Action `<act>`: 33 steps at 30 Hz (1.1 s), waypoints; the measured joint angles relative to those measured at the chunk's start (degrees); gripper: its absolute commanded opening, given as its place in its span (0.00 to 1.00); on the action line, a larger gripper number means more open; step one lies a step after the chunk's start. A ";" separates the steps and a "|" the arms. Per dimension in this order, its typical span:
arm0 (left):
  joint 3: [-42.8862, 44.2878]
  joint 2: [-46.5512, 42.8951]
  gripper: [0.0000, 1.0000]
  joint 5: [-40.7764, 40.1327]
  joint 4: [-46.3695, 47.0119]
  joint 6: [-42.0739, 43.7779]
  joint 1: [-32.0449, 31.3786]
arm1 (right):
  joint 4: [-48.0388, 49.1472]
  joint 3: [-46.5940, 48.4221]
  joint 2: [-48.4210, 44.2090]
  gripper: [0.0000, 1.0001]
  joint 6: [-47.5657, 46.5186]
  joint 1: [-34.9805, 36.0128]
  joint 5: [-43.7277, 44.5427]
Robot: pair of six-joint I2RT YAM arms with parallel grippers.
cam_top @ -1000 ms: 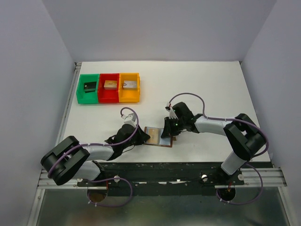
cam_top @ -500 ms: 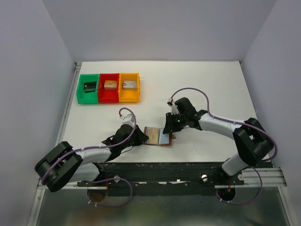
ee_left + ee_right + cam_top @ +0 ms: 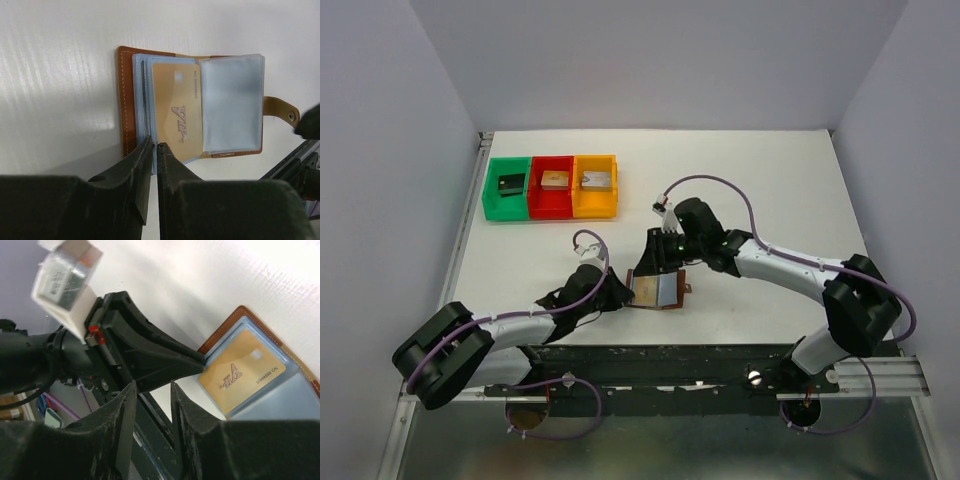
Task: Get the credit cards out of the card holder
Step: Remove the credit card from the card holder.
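On the table, left tool, barely parted, touches the card holder's edge; right tool hangs open.

White bench, glossy, with streaky reflections in both wrist views. Pale lilac walls on three sides. Three open-top plastic bins stand upright in a row at the far left of the bench, touching side by side: green bin leftmost, red bin in the middle, orange bin on the right. One bank card in each: black card in green, tan card in red, grey card in orange. Dark rail runs along the near bench edge.
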 measured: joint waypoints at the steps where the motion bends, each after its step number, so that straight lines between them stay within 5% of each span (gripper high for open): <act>1: 0.00 -0.11 0.26 -0.07 -0.24 0.07 0.00 | 1.18 -0.24 0.92 0.44 1.05 0.13 -0.35; 25: 0.00 -1.09 0.38 -2.27 -2.58 0.37 0.00 | 10.32 -11.56 8.24 0.54 8.48 -2.86 0.02; 33: 0.00 -0.90 0.27 -2.45 -2.78 0.37 0.00 | 10.45 -11.56 8.66 0.55 8.39 -2.91 0.04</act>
